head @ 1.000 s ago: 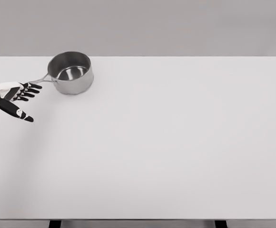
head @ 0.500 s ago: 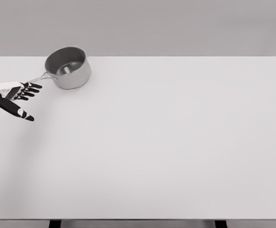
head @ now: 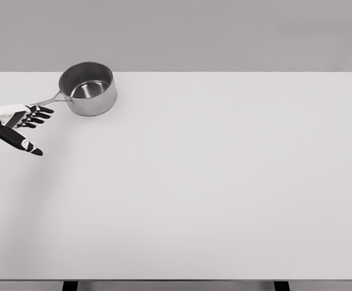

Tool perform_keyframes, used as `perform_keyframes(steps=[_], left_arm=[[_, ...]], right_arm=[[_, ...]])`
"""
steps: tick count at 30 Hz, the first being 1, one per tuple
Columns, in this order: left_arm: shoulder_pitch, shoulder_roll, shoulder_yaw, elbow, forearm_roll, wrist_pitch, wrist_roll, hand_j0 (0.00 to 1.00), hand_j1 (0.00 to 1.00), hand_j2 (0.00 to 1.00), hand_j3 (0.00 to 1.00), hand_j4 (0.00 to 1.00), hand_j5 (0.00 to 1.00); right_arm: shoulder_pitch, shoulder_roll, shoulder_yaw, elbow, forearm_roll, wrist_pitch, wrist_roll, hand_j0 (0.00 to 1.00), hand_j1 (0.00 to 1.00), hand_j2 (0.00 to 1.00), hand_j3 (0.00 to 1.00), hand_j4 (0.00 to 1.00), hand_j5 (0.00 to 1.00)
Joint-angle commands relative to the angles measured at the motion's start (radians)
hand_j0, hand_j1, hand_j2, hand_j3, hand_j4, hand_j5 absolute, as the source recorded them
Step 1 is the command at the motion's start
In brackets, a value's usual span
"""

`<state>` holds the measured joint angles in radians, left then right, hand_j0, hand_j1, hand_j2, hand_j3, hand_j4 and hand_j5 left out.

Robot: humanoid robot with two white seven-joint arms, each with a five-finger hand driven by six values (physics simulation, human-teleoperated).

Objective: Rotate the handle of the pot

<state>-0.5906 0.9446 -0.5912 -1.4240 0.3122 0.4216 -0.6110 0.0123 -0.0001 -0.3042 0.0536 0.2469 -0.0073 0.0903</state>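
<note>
Head view: a steel pot (head: 88, 88) sits at the far left of a broad white surface (head: 224, 182), close to the surface's back edge. The pot stands upright with its mouth up, and its shiny inner base is visible through the opening. A thin metal handle (head: 50, 100) leaves the pot's left side and runs down and to the left, toward the picture's left edge.

The left hand (head: 18, 123) comes in from the left edge, just in front of and below the handle's outer end. Its palm part is white and its fingers (head: 37, 115) are black. The fingers are spread and extended, pointing right toward the pot, and the thumb (head: 19, 140) is splayed away from them, down and to the right. The hand holds nothing. The topmost fingertips lie right beside the handle's end; whether they touch it cannot be told at this size. The hand is clear of the pot's body.

The rest of the surface stretches out to the right and toward the viewer. Two dark legs (head: 70, 285) show under its near edge.
</note>
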Motion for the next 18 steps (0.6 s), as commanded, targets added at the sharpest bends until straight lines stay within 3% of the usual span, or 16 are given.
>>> perform_keyframes(steps=[1,18], left_arm=[[0.0,0.0,-0.004,0.022,-0.004,-0.001,0.0,1.0,1.0,1.0,1.0,1.0,1.0],[-0.009,0.0,-0.002,0.065,-0.082,-0.003,0.0,1.0,1.0,1.0,1.0,1.0,1.0]], right_arm=[[0.0,0.0,-0.001,0.0,0.0,0.0,0.0,1.0,1.0,1.0,1.0,1.0,1.0],[0.0,0.0,-0.001,0.0,0.0,0.0,0.0,1.0,1.0,1.0,1.0,1.0,1.0]])
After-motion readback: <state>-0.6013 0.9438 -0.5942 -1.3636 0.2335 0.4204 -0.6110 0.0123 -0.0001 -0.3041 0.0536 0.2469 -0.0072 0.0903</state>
